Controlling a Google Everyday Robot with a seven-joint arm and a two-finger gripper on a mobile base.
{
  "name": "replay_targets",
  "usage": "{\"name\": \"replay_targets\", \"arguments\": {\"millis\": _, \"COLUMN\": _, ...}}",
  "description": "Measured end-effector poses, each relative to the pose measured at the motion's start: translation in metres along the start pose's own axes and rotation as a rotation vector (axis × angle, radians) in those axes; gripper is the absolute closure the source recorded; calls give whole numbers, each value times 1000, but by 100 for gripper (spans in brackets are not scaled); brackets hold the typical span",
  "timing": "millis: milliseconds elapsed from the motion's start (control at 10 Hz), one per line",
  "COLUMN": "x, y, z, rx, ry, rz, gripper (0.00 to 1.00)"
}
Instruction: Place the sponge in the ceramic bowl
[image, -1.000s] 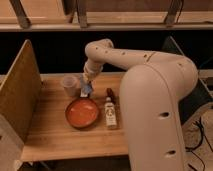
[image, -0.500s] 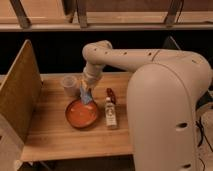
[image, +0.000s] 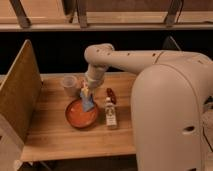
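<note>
Sponge (image: 89, 105) and ceramic bowl (image: 75, 120): task items; the full entry runs by size.

1. Robot body (image: 170, 120): pale casing that fills the right foreground.
2. Table (image: 55, 137): light wood and carries every item below.
3. Side panel (image: 20, 95): brown board standing upright along the table's left edge.
4. Arm (image: 130, 57): reaches leftward from the body, then bends down over the middle of the table.
5. Ceramic bowl: wide and shallow, orange-red inside, and sits near the table's centre.
6. Cup (image: 69, 85): translucent and upright, just behind the bowl on the left.
7. Bottle (image: 110, 115): white label, lying on its side, just right of the bowl.
8. Red item (image: 110, 95): small and dark, behind the bottle.
9. Gripper (image: 86, 95): points down over the bowl's far right edge and appears to be pinching the sponge's yellow upper end.
10. Sponge: hangs on end from the gripper, blue side lowest, low over the bowl's inner right portion. Whether it touches the bowl cannot be told.

Hazards, as judged:
- The sponge sits close to the rim, so a release here may let it topple outward onto the table.
- The soft foam may cling to one pad and lift away on retreat.
- Further descent could press on the rim and tilt the bowl or shove it into the bottle.
- The wrist passes near the cup, and a sideways exit could knock it.
</note>
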Motion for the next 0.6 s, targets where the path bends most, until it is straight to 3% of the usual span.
{"name": "replay_targets", "arguments": {"millis": 400, "x": 0, "y": 0, "z": 0, "rx": 0, "ry": 0, "rz": 0, "gripper": 30}}
{"name": "replay_targets", "arguments": {"millis": 600, "x": 0, "y": 0, "z": 0, "rx": 0, "ry": 0, "rz": 0, "gripper": 20}}
